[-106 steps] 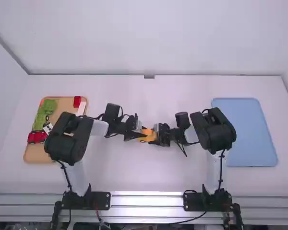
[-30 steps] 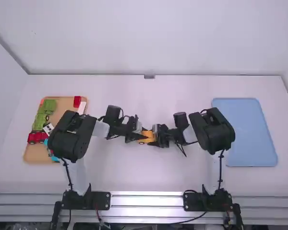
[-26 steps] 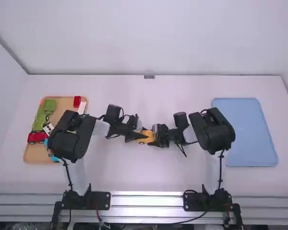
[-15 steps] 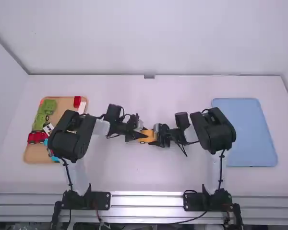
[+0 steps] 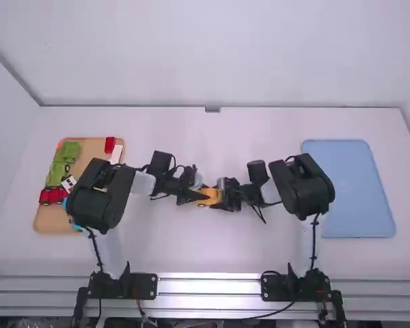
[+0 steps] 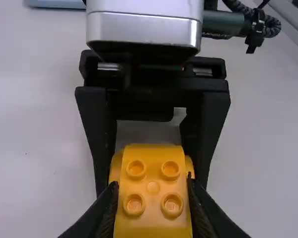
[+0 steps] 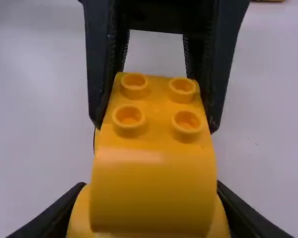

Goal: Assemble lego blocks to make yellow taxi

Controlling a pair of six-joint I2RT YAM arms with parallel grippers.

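Tray (image 5: 43,217), tan, at far left, with green blocks (image 5: 57,164), a red car (image 5: 52,196), a black-and-white block (image 5: 68,183), a red block (image 5: 109,145), a white block (image 5: 115,156) and a blue piece (image 5: 77,225), next to the left arm (image 5: 96,198). Toward the middle, left gripper (image 6: 152,186), fingers pinching the studded piece (image 6: 153,199) of the taxi (image 5: 209,197). Taxi at mid-table, yellow, between both grippers, with a wheel (image 5: 202,205) on the near side. Just beyond, right gripper (image 7: 150,186), fingers closed on the wider piece (image 7: 80,218). At far right, blue tray (image 5: 348,191).

Looks mostly built, with wider and studded pieces already together. Cannot tell whether fully pressed home, or whether resting on the table. Probably to do: firming the joint, perhaps adding the black-and-white block on the bare studs, then letting go, possibly over the blue tray.
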